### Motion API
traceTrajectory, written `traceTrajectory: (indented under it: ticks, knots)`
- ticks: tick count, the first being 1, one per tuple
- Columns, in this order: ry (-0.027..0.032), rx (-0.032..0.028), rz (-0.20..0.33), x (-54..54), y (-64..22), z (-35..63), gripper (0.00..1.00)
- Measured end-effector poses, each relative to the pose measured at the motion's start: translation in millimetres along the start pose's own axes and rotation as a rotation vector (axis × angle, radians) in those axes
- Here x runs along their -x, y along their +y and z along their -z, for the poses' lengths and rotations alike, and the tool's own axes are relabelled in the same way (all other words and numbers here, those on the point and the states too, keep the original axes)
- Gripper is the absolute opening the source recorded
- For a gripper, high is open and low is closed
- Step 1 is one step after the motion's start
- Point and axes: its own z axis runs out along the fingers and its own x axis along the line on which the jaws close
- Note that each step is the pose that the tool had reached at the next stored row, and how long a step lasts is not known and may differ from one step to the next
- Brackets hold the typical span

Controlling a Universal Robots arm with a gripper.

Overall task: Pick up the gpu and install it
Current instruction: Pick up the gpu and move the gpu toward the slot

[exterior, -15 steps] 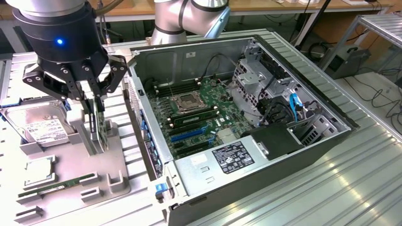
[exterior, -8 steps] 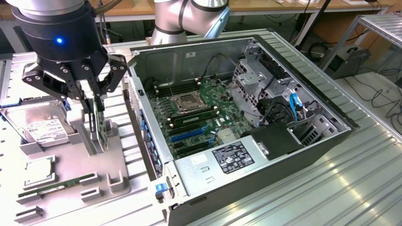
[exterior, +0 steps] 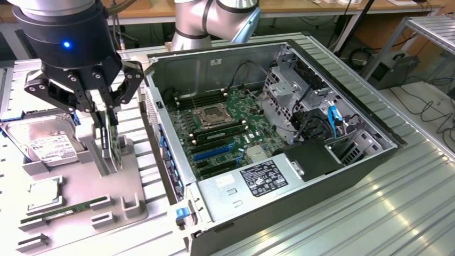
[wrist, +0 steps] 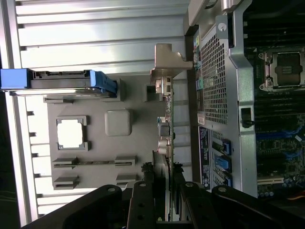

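Exterior view: the gripper [exterior: 104, 111] pinches the gpu [exterior: 108, 143], which stands on edge in the tray [exterior: 78, 188] at nine o'clock of the case [exterior: 178, 69]; wrist view: fingers [wrist: 143, 202] flank the card, apparently touching; pickup step, I judge; lifting calls for a straight pull from its holder.

gripper [exterior: 105, 111]: black, small blue light on body
gpu [exterior: 111, 141]: dark edge, silvery bracket
hard drive [exterior: 42, 140]: silver, white label, blue carrier
tray [exterior: 85, 186]: plain grey
motherboard [exterior: 227, 133]: green, blue slots
case [exterior: 181, 69]: grey inside, black outside
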Motion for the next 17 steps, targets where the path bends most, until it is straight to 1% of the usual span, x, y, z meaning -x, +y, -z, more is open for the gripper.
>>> traceTrajectory:
  ticks: [17]
  knots:
    - [0.0,0.0,0.0,0.1,0.1,4.5,0.26]
